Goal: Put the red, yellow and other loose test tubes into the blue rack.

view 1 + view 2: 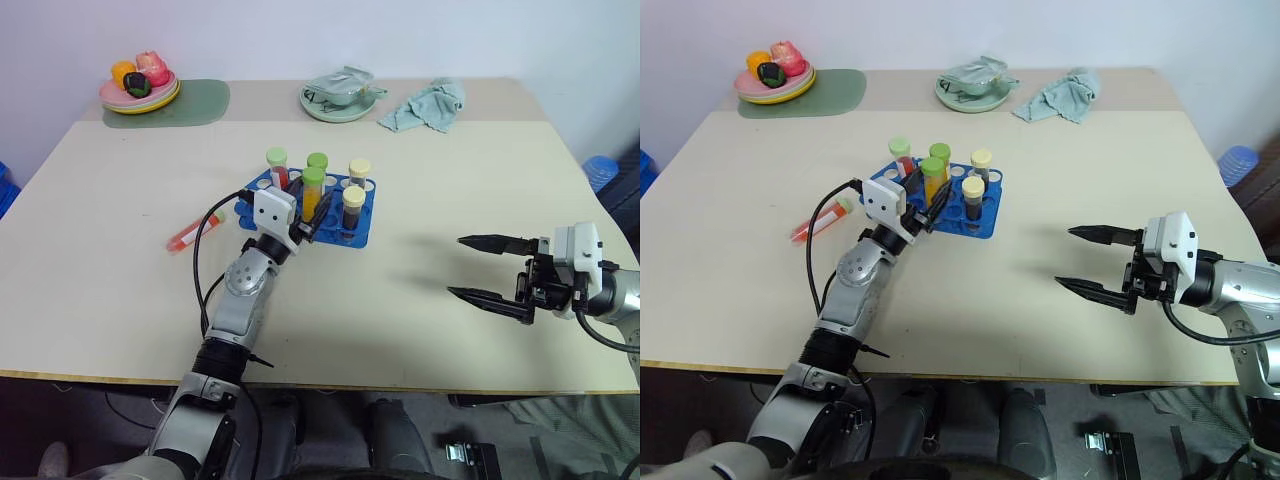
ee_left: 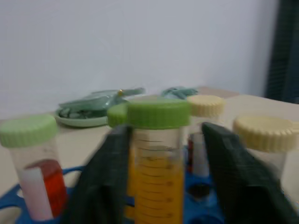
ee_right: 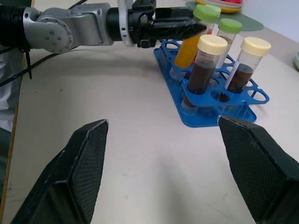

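The blue rack stands mid-table with several capped tubes upright in it. One is a yellow tube with a green cap, and my left gripper is open around it. In the left wrist view a finger stands on each side of the yellow tube, with a gap on one side. A red tube with a green cap stands at the rack's far left. A loose red tube lies on the table left of the rack. My right gripper hangs open and empty to the rack's right.
At the back of the table are a plate of toy fruit on a green mat, a green bowl and a crumpled teal cloth. A black cable loops beside my left arm.
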You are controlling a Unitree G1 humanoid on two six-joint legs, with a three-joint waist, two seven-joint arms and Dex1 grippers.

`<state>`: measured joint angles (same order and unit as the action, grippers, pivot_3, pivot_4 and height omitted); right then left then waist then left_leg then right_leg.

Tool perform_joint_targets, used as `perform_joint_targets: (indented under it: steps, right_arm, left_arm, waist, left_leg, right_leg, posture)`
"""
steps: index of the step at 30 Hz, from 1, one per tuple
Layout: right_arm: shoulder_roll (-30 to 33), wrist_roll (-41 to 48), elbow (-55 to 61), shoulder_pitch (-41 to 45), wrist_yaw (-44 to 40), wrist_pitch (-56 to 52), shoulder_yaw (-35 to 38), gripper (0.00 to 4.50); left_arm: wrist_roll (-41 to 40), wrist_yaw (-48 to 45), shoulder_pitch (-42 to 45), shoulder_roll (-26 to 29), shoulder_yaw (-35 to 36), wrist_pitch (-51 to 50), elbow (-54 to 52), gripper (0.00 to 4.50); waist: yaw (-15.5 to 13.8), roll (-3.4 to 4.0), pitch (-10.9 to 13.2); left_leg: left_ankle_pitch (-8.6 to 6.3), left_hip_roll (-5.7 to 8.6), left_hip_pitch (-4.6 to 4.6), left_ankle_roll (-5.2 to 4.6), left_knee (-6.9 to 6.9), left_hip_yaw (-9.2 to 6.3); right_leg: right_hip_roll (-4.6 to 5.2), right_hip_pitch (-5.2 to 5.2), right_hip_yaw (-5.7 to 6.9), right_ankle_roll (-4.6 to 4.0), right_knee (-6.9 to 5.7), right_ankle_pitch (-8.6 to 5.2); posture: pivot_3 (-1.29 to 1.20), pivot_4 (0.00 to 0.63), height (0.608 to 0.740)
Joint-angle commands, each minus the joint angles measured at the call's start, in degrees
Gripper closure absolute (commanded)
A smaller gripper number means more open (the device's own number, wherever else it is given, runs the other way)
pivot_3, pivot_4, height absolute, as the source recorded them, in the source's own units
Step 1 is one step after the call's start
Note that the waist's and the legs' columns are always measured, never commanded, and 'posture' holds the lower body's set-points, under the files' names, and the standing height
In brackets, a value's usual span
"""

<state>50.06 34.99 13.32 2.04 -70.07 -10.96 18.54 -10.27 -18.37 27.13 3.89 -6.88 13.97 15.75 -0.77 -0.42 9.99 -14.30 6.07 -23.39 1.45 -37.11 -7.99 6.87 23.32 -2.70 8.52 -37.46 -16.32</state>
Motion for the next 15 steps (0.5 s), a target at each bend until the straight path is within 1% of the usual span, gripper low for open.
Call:
perform_joint_targets:
  steps: [1, 4, 5, 7, 8, 10, 11, 12, 15]
  right_arm:
    - [-0.09, 0.88, 1.77, -0.24, 0.10, 0.63, 1.81, 0.67]
    - [-0.27, 0.71, 1.52, -0.07, 0.17, 0.82, 1.55, 0.67]
    - [-0.48, 0.53, 1.29, 0.05, 0.20, 1.03, 1.25, 0.67]
    - [-0.97, 0.25, 0.91, 0.28, 0.28, 1.42, 0.64, 0.67]
    - [-1.26, 0.10, 0.57, 0.54, 0.27, 1.60, 0.27, 0.67]
    - [-1.66, -0.16, 0.20, 0.76, 0.15, 1.90, -0.11, 0.67]
    - [-2.00, -0.40, -0.14, 1.12, 0.07, 2.11, -0.54, 0.67]
    - [-2.38, -0.58, -0.38, 1.58, 0.07, 2.25, -1.03, 0.67]
    - [-3.14, -0.85, -0.79, 2.79, 0.32, 2.53, -2.33, 0.67]
  left_arm:
    - [1.96, 3.08, 0.18, -0.20, 1.95, -0.95, -2.94, 0.32]
    - [0.00, 3.51, -0.53, 0.62, 2.83, -9.92, -8.49, 0.32]
    - [-0.59, 3.17, -0.64, 2.24, 3.11, -15.25, -12.49, 0.32]
    - [3.89, 4.14, -1.06, 7.24, 2.94, -24.37, -20.23, 0.32]
    - [3.21, 2.23, -1.61, 9.94, 3.14, -27.55, -23.47, 0.32]
    - [-0.41, -1.57, -3.02, 12.49, 3.89, -28.63, -27.61, 0.32]
    - [-0.78, -3.29, -4.25, 14.14, 4.17, -26.95, -29.91, 0.32]
    - [-0.94, -3.90, -5.00, 15.32, 4.78, -27.55, -31.60, 0.32]
    - [-3.01, -3.25, -3.55, 17.52, 7.87, -34.86, -33.56, 0.32]
  waist:
    - [-0.01, 0.00, 0.00]
    - [0.16, 0.00, 0.00]
    - [0.20, -0.01, 0.00]
    - [0.28, 0.00, 0.00]
    - [0.33, 0.02, -0.01]
    - [0.33, 0.03, -0.02]
    - [0.20, 0.04, -0.02]
    - [0.15, 0.03, -0.02]
    - [-0.03, 0.03, -0.02]
  left_leg:
    - [0.00, 0.00, 0.00, 0.00, 0.00, 0.00]
    - [-0.01, -0.01, 0.00, -0.01, 0.00, 0.00]
    - [-0.02, -0.01, 0.00, -0.04, 0.01, 0.00]
    - [-0.02, -0.02, 0.00, -0.04, 0.01, -0.01]
    - [-0.02, -0.03, 0.00, -0.04, 0.02, -0.01]
    - [-0.02, -0.04, 0.02, -0.03, 0.02, -0.01]
    - [-0.01, -0.03, 0.02, -0.02, 0.02, -0.01]
    - [0.01, -0.02, 0.02, 0.02, 0.01, 0.00]
    - [0.03, -0.03, 0.02, 0.06, 0.01, -0.03]
  right_leg:
    - [0.00, 0.00, 0.00, 0.00, 0.00, 0.00]
    - [0.00, 0.01, 0.00, 0.00, -0.01, 0.00]
    - [-0.01, 0.01, 0.00, 0.00, -0.02, 0.00]
    - [-0.02, 0.03, 0.00, 0.01, -0.05, 0.00]
    - [-0.04, 0.04, 0.00, 0.01, -0.07, 0.00]
    - [-0.05, 0.04, -0.01, 0.01, -0.07, 0.00]
    - [-0.04, 0.03, -0.01, 0.01, -0.06, 0.00]
    - [-0.02, 0.03, -0.02, 0.00, -0.05, 0.00]
    - [-0.02, 0.01, -0.01, 0.00, -0.03, 0.00]
  posture:
    - [0.00, 0.150, 0.740]
    - [0.00, 0.150, 0.740]
    - [0.00, 0.150, 0.740]
    - [0.00, 0.150, 0.740]
    - [0.00, 0.150, 0.740]
    - [0.00, 0.150, 0.740]
    - [0.00, 0.150, 0.740]
    - [0.00, 0.150, 0.740]
    - [0.00, 0.150, 0.740]
